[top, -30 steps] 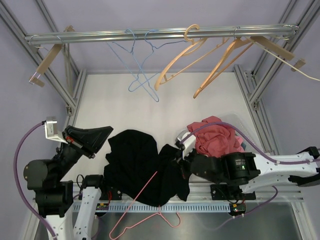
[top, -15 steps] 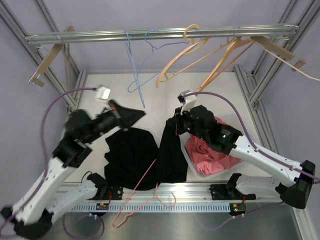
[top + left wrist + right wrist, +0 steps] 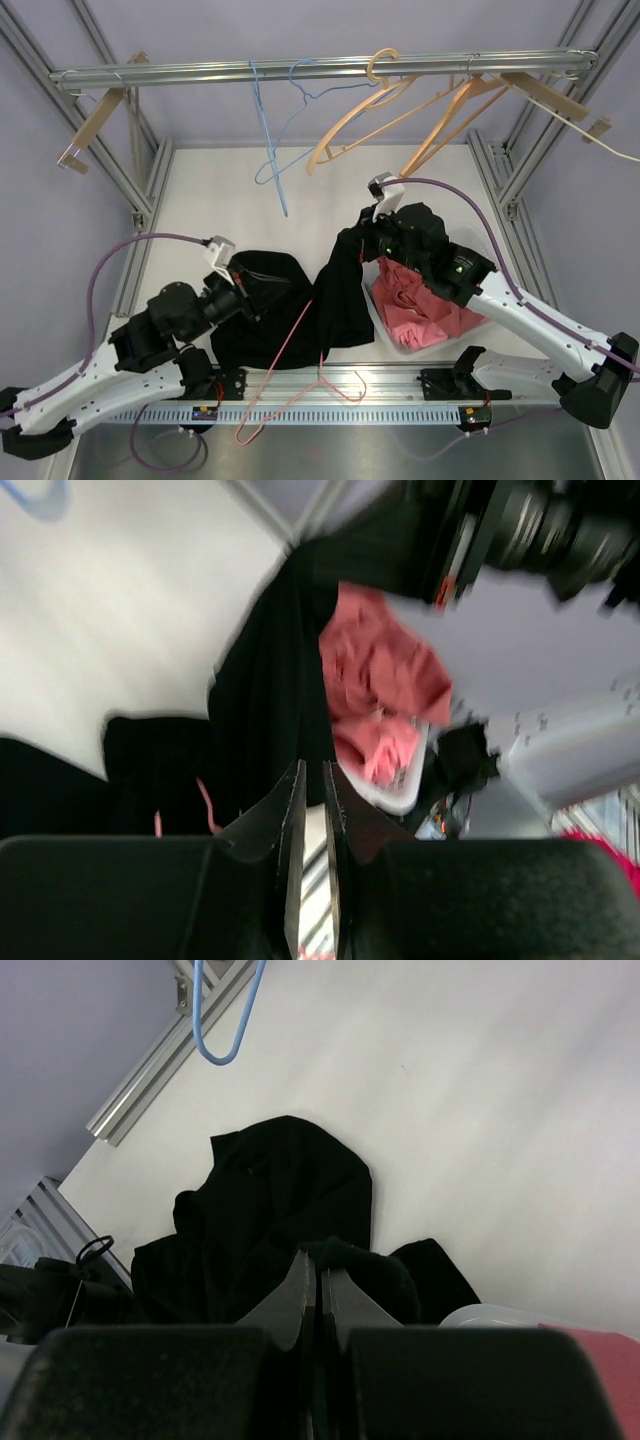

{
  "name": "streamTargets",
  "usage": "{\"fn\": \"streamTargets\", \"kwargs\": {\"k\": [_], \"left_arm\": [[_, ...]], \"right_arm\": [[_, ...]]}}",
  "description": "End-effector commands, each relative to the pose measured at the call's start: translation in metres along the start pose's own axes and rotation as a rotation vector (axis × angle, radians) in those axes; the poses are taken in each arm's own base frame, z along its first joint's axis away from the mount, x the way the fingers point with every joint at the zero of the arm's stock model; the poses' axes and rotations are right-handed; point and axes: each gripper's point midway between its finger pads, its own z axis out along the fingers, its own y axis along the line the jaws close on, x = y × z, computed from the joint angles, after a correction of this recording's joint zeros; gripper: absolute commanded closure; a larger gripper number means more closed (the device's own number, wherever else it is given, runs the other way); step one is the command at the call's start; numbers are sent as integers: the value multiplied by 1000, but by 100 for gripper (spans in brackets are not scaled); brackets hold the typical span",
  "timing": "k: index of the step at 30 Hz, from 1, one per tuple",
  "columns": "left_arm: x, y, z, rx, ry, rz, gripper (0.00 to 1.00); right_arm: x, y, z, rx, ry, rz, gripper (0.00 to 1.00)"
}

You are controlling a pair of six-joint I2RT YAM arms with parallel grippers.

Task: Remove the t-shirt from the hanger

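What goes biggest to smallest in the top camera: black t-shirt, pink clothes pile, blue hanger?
1. black t-shirt
2. pink clothes pile
3. blue hanger, thin wire, hanging nearer the camera, so less sure

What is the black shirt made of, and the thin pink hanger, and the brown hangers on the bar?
Black t-shirt: soft matte cloth; it folds and drapes.
Thin pink hanger: probably coated wire; slim bent line.
Tan hangers on the rail: likely wood; thick, pale brown, flat arms.
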Motion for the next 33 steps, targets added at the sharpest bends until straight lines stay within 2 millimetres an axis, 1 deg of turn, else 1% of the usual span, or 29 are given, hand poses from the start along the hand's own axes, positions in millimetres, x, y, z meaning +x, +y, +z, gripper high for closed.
{"fn": "streamTargets", "kwargs": {"k": [1,2,3,4,5,6,7,9,11,12,14,15,16,17,18,19,20,24,26,27,30,33], "left_arm": [[48,5,6,-28,121,-16,82],[64,-5,4,4,174,13,78],[75,-5,8,-20,209,49,75],[74,1,10,-77,189,95,73],[85,-9,4,-55,229,135,70],[87,-12,6,-63,242,161,65],[92,-14,5,-61,262,174,62],[110,-13,3,-55,335,183,58],[134,-12,-2,-51,418,196,57],[141,-12,-5,-58,436,178,57],[154,-5,-13,-80,476,179,56],[158,-4,-16,-88,488,152,54],[168,0,-20,-88,520,150,49],[173,0,-23,-87,538,139,47],[185,0,-28,-80,584,119,44],[188,-3,-30,-68,600,106,43],[198,-2,-34,-68,639,119,42],[225,-8,-45,-56,730,148,40],[234,-9,-49,-57,763,172,40],[241,-6,-50,-79,781,181,40],[252,-3,-51,-94,807,206,41],[258,-5,-48,-88,805,209,43]], "right_arm": [[-35,7,-5,-46,-111,7,100],[-38,5,-6,-43,-119,7,100],[-40,4,-6,-40,-123,10,100],[-43,5,-6,-41,-130,12,100],[-45,5,-7,-40,-132,13,100],[-44,4,-6,-37,-126,15,100],[-44,5,-5,-38,-124,17,100],[-44,5,-3,-36,-120,17,100],[-45,5,-2,-34,-119,17,100],[-46,5,-1,-33,-118,17,100],[-48,6,1,-35,-117,18,100],[-48,6,2,-34,-118,20,100],[-49,7,2,-36,-120,23,100],[-49,7,3,-35,-119,26,100],[-50,7,3,-36,-122,29,100],[-51,7,3,-37,-125,31,100],[-51,8,3,-39,-124,33,100],[-50,12,2,-64,-117,40,100],[-47,11,2,-61,-113,41,100],[-47,11,2,-62,-113,44,100],[-44,13,0,-76,-115,54,100],[-40,15,-2,-92,-107,62,100]]}}
